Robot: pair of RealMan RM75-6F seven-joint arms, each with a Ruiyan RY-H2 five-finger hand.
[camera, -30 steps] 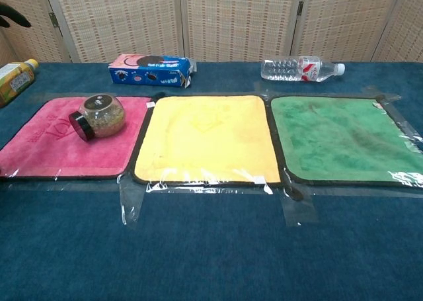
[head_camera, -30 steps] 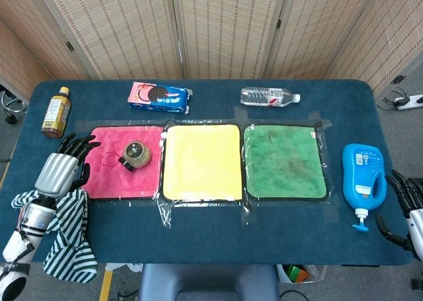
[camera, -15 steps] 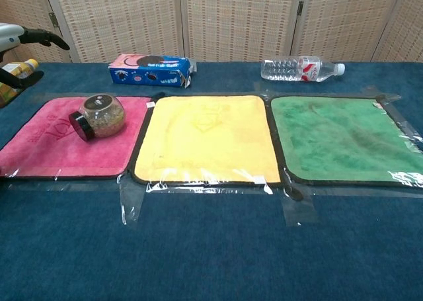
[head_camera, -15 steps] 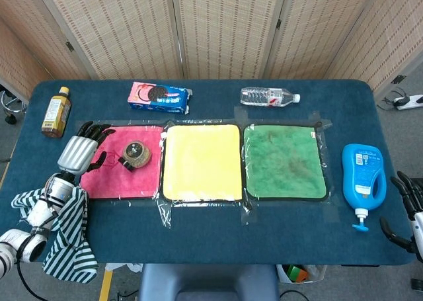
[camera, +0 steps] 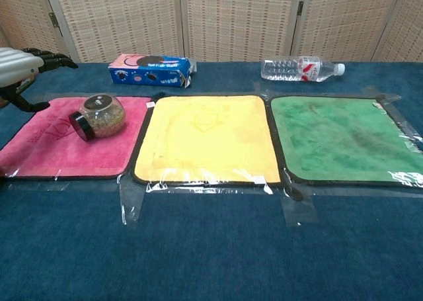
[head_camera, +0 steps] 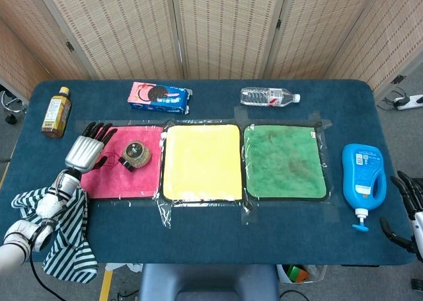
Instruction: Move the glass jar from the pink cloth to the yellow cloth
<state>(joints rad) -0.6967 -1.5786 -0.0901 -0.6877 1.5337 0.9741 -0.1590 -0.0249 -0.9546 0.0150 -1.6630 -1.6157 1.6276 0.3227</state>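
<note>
The glass jar, lying tilted on the pink cloth with its dark lid toward the empty, spread left hand, looks rigid, smooth, breakable and roll-prone, so I would wrap its round body firmly.

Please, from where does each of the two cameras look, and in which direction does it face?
Head view: high above the near table edge, looking steeply down on the whole table; left robot hand and arm, and right robot hand at the edge, show.
Chest view: well above the table, facing forward and obliquely down to the screens; only the left robot hand shows.
Shared: glass jar on the pink cloth, yellow cloth.
</note>
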